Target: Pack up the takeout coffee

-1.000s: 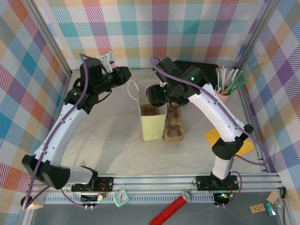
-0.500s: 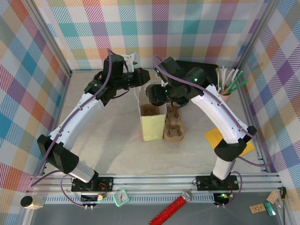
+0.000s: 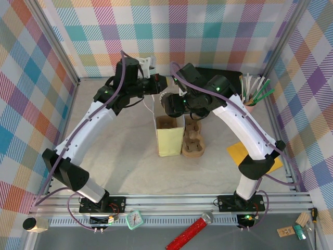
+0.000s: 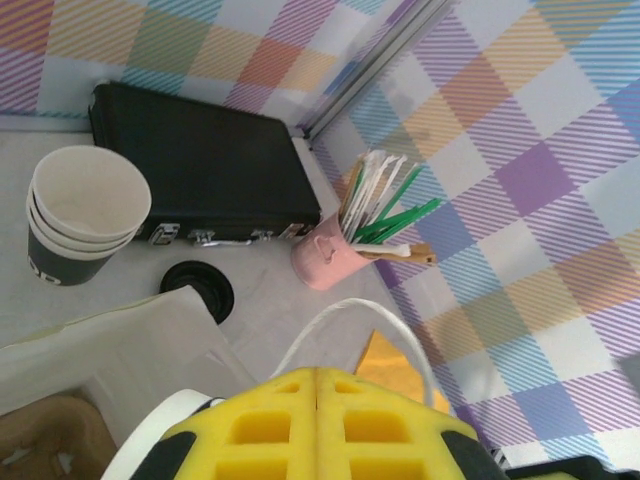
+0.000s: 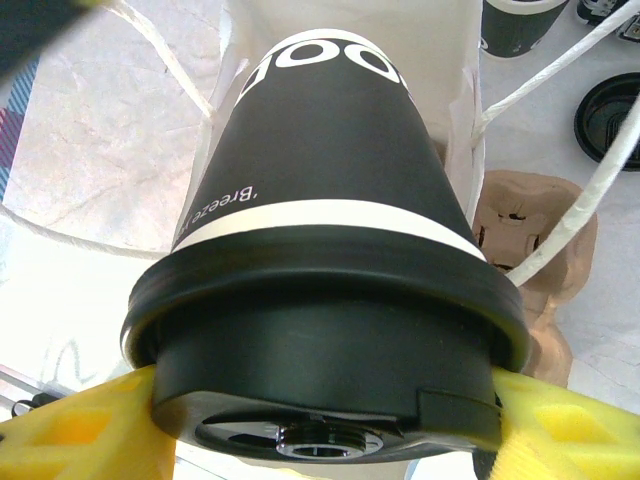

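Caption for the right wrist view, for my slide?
Right gripper holds the lidded takeout coffee, its base pointing toward the white paper bag.

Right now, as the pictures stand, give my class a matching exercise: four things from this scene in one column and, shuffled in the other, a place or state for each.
Things
1. dark paper cup with a black plastic lid
2. pink cup
3. stack of pale-rimmed lidless paper cups
4. loose round black plastic lid

Places or states
a. lies flat on the table
b. nested, mouths up
c. held in the right gripper
d. holds white and green sticks

Pairs: 1-c, 2-d, 3-b, 4-a
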